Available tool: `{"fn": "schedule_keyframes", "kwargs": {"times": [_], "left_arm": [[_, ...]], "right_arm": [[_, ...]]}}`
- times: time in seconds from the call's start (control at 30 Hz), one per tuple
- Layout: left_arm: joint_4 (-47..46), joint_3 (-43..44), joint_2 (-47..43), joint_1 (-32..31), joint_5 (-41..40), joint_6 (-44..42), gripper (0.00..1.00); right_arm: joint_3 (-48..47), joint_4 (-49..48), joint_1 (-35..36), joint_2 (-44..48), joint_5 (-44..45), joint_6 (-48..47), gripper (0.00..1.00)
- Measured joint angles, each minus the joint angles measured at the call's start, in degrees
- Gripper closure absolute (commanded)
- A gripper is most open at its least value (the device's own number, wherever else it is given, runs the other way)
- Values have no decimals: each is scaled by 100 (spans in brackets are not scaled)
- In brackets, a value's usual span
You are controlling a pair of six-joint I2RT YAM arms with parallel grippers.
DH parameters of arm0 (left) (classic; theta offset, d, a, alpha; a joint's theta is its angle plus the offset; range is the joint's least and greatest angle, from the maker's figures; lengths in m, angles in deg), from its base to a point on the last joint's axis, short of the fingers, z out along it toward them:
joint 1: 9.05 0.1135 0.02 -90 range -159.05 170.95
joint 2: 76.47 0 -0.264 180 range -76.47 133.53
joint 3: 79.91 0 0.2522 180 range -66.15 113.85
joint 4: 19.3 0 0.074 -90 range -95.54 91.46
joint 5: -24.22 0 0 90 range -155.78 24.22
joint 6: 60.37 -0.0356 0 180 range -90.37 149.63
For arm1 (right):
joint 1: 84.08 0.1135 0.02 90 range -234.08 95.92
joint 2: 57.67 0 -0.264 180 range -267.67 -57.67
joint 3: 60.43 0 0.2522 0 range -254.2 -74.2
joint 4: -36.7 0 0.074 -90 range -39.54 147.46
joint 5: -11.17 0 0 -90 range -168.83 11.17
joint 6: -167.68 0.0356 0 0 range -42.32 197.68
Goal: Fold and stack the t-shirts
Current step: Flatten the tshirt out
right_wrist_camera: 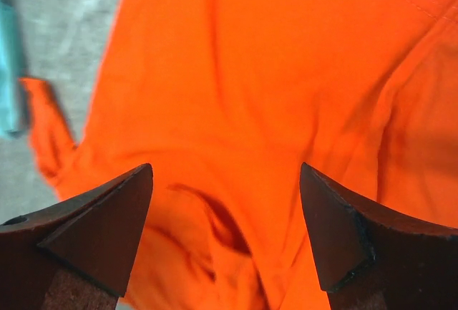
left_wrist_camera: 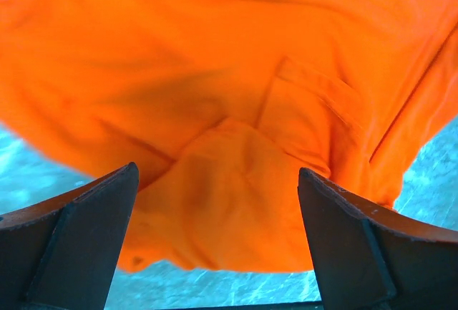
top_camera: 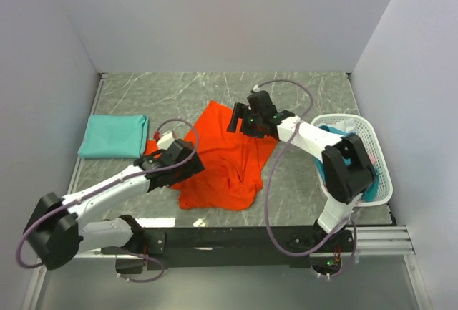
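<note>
A bright orange-red t-shirt point(top_camera: 229, 160) lies crumpled in the middle of the table. A teal t-shirt point(top_camera: 113, 136) lies folded at the left. My left gripper point(top_camera: 187, 165) is open over the orange shirt's left side; in the left wrist view the shirt point(left_wrist_camera: 229, 109) fills the frame and its edge lies between the open jaws. My right gripper point(top_camera: 247, 120) is open above the shirt's far right part; the right wrist view shows the cloth point(right_wrist_camera: 250, 95) beneath the spread jaws. More teal cloth point(top_camera: 336, 167) sits in the basket.
A white lattice basket point(top_camera: 372, 145) stands at the right edge, partly behind my right arm. The grey marble tabletop point(top_camera: 179, 91) is walled at the back and both sides. A black rail point(top_camera: 236, 238) runs along the near edge.
</note>
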Motion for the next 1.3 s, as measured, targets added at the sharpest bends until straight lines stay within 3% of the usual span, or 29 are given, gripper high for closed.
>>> {"fn": "schedule_keyframes", "kwargs": {"times": [0.17, 0.37, 0.73, 1.07, 1.3], "left_arm": [[299, -286, -654, 225, -256, 310, 1], [581, -363, -984, 382, -557, 612, 1], [988, -199, -1075, 535, -1119, 841, 0], [909, -59, -1023, 1110, -1189, 645, 1], [533, 577, -57, 1587, -949, 59, 1]], "right_arm": [[2, -44, 236, -437, 120, -114, 11], [925, -199, 575, -262, 404, -39, 11], [3329, -1172, 815, 1690, 535, 704, 12], [4597, 466, 2667, 4210, 1158, 2100, 11], [4306, 1510, 2739, 5174, 1851, 2159, 1]]}}
